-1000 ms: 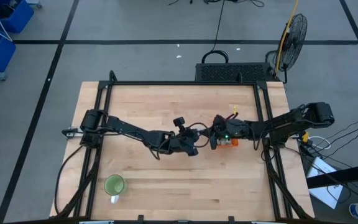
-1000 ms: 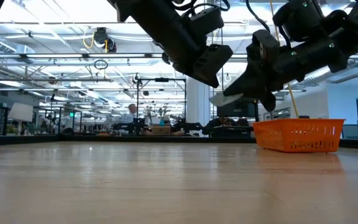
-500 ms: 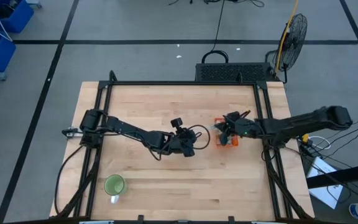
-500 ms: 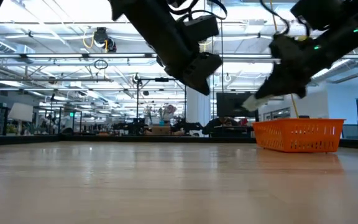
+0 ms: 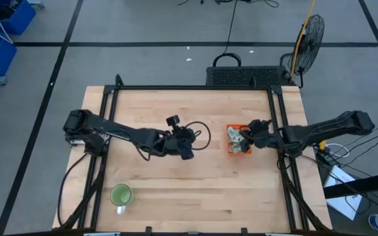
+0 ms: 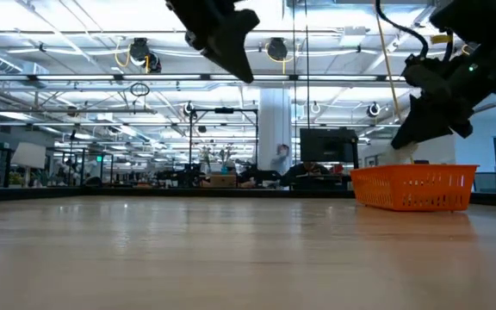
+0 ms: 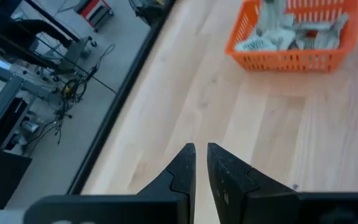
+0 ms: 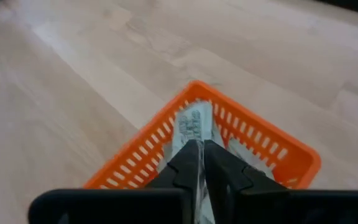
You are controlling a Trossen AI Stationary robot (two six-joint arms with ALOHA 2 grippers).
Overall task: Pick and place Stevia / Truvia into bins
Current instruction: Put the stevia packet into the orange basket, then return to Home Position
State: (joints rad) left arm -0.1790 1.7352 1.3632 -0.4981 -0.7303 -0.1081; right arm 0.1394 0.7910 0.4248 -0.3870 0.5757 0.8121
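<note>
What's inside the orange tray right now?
The orange tray holds a loose pile of pale sachets. The right gripper hangs over it with a sachet between its fingers, hiding part of the pile, so no count.

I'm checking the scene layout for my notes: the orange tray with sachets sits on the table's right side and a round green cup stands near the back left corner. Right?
Not quite. The orange tray holding the sachets is on the right side, but the round green cup stands near the front left corner, not the back. The high view shows it.

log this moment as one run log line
right pincer: over orange tray, shut on sachet | left pincer: mid-table, empty | tray: sachets inside
</note>
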